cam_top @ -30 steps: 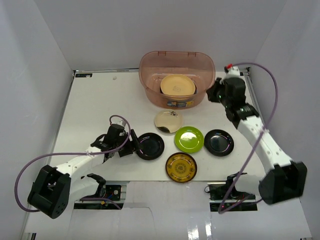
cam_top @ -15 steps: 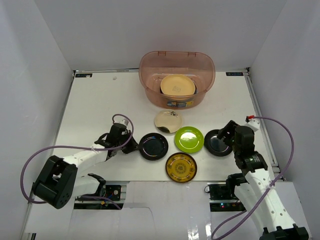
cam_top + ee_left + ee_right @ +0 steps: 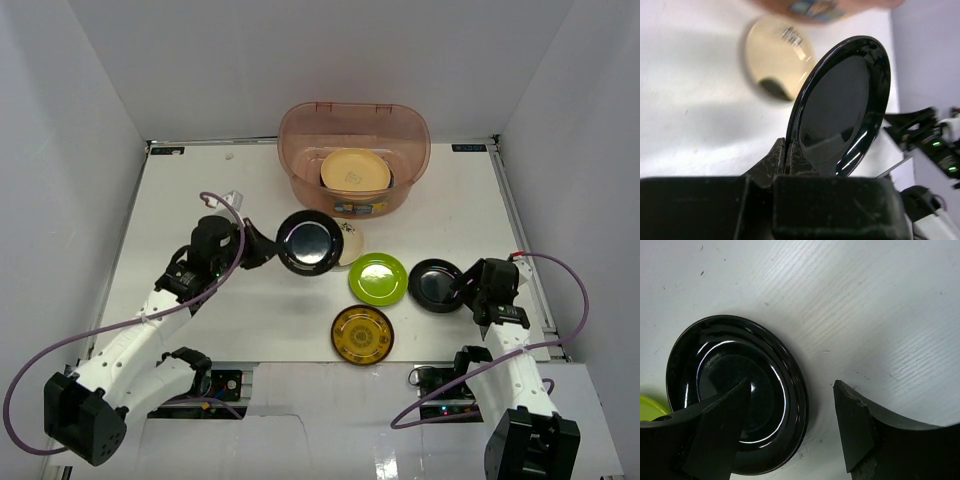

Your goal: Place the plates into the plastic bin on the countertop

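We have the left gripper (image 3: 270,248) clenched on the rim of one glossy black plate (image 3: 310,243), which hangs tilted on edge above the countertop (image 3: 200,200). It sits just near of the plastic bin (image 3: 300,150), and in the top view it hides part of the cream plate (image 3: 352,247). The hold looks thin to us: only the fingertips (image 3: 788,156) bite a short stretch of slick rim. We judge the plate could pivot or slide out on the way over the bin wall and fall onto the cream plate. Carried too low, it could clip the bin's near rim; let go too high, it could strike the pale orange plate (image 3: 355,170) lying inside. The right gripper (image 3: 470,291) is spread wide and grasps nothing, one finger over the second black plate (image 3: 437,285), the other outside its right rim. Closing from there may shove that plate left into the lime green plate (image 3: 378,279) just beside it instead of catching the rim. The gold plate (image 3: 362,334) lies nearer, apart from both grippers.
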Controlling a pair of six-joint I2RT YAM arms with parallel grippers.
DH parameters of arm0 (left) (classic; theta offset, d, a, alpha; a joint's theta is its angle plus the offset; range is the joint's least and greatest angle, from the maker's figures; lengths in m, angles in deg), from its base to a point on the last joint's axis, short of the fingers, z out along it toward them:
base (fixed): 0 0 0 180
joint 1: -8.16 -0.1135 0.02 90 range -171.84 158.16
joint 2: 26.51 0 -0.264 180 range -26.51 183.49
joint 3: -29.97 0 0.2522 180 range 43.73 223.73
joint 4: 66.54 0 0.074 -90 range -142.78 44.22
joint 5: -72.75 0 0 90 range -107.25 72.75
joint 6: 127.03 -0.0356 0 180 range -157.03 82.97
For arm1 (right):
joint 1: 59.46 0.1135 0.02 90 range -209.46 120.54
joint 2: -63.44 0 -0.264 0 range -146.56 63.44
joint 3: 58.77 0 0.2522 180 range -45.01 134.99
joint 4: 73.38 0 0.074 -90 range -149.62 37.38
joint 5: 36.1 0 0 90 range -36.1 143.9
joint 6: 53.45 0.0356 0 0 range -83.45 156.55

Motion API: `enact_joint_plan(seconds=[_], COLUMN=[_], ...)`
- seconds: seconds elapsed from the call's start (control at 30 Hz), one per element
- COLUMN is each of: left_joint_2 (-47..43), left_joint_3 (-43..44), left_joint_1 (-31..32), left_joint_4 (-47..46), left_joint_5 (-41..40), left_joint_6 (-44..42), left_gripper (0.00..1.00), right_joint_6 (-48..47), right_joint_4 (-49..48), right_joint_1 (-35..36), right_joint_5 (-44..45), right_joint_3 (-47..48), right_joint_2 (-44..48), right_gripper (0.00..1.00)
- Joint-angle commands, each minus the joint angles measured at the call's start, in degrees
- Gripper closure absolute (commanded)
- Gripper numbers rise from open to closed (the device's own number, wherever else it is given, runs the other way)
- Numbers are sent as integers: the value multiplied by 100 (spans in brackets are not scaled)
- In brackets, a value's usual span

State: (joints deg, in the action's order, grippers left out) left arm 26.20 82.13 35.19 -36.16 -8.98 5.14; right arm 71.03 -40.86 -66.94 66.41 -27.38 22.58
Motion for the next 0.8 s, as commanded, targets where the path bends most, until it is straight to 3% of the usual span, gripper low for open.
enact_joint_plan(seconds=[0.0,0.1,0.33,0.53,0.57,0.63,0.77], left_joint_2=[177,808,2637,4471,4694,5298,6309], left_joint_3=[878,1687,3568,5299,5484,5950,6987], left_joint_1=[-4,-4,-4,-31,-48,-48,-57], left_joint_4=[-27,-115,-283,-125,-63,-80,104], left_joint_5=[-89,-89,-290,-659,-695,-713,-617], left_joint_6=[-218,-324,-455,-746,-737,-728,-649], left_gripper=[100,100,100,100,100,100,100], right_joint_6=[-125,-214,199,296,305,322,322], right_joint_4=[-479,-531,-1164,-1568,-1656,-1718,-1780], right_joint_1=[-60,-69,-166,-174,-183,-183,-192], right_joint_5=[-408,-170,-741,-900,-891,-935,-1058], right_joint_3=[-31,-136,-690,-866,-875,-797,-542], right_joint_2=[69,79,-379,-528,-676,-905,-1047], right_gripper=[27,26,27,52,64,78,92])
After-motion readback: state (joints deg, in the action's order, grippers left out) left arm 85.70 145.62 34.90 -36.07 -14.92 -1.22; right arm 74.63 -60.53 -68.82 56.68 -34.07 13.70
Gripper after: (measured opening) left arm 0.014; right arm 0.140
